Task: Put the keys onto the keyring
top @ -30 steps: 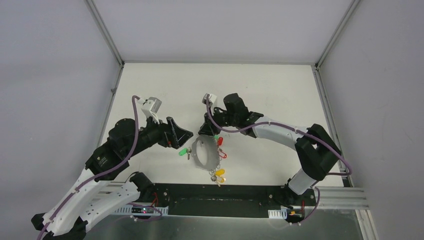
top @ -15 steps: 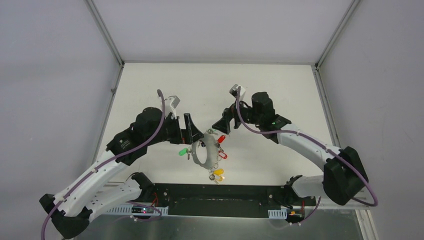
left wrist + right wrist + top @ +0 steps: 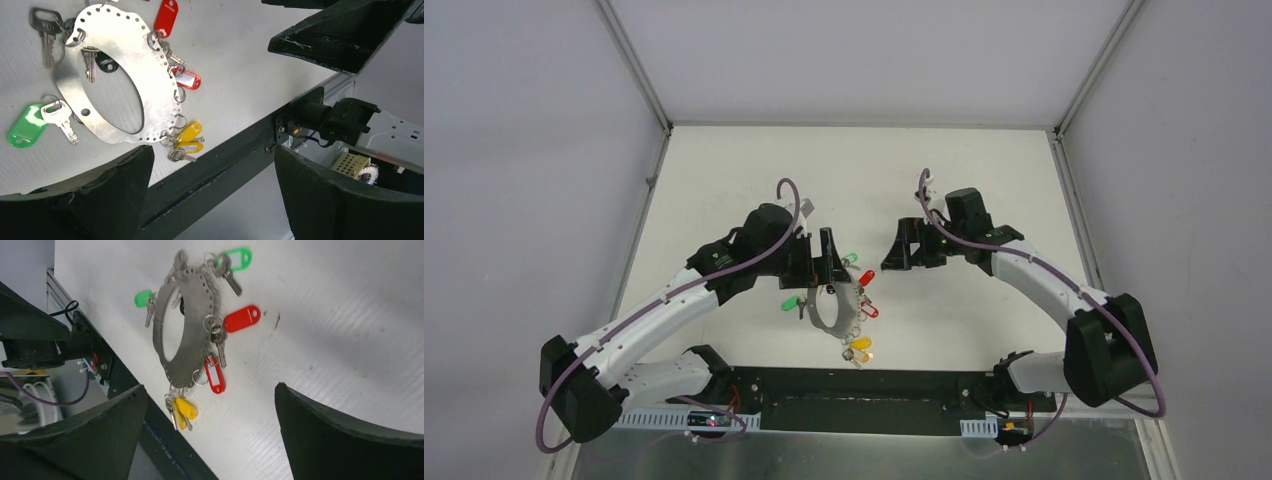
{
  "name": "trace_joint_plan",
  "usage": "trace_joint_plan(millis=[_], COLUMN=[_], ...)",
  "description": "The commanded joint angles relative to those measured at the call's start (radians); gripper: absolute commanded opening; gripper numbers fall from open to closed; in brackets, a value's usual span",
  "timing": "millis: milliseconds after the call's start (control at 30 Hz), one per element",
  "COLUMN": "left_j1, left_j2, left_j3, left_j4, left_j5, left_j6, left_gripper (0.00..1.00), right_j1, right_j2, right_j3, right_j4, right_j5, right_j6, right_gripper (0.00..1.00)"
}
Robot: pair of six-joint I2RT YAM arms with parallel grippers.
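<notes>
One keyring (image 3: pixel 200 325), two green-capped keys (image 3: pixel 239 257), two red-capped keys (image 3: pixel 242 318), two yellow-capped keys (image 3: pixel 186 409) (and, it seems, one half-hidden black-capped key (image 3: pixel 106 61)).

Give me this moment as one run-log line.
left gripper: open, empty, by keyring | right gripper: open, empty, right of keyring | keyring: flat on table

white table (image 3: pixel 984 170) | black rail (image 3: pixel 904 385) along near edge | grey walls (image 3: pixel 514 150), possibly panels
</notes>
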Motion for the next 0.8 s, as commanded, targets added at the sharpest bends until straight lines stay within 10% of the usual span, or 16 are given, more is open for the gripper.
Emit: trace_joint_plan(millis=[0,233,767], left_j1=[0.010,0.035,0.055], left_j2=[0.063,0.097,-0.136], left_j3=[-0.037,-0.146,-0.352], left_j4=[0.074,0.240,0.260], left_j5=[0.089,0.198,0.090], left_j6=[-0.086,-0.190,-0.416], left_gripper=[0.93,0.89,0.81], right_j1=[-0.017,0.012,0.226], right_j2=[0.097,0.131,0.302], right_j3=[-0.002,-0.082,0.037], right_j4=[-0.072,0.099,-0.153], right_j5=[-0.169,-0.266,-0.090], right_j6=[0.114,0.189,0.402], right_gripper=[0.99,0.86,0.52])
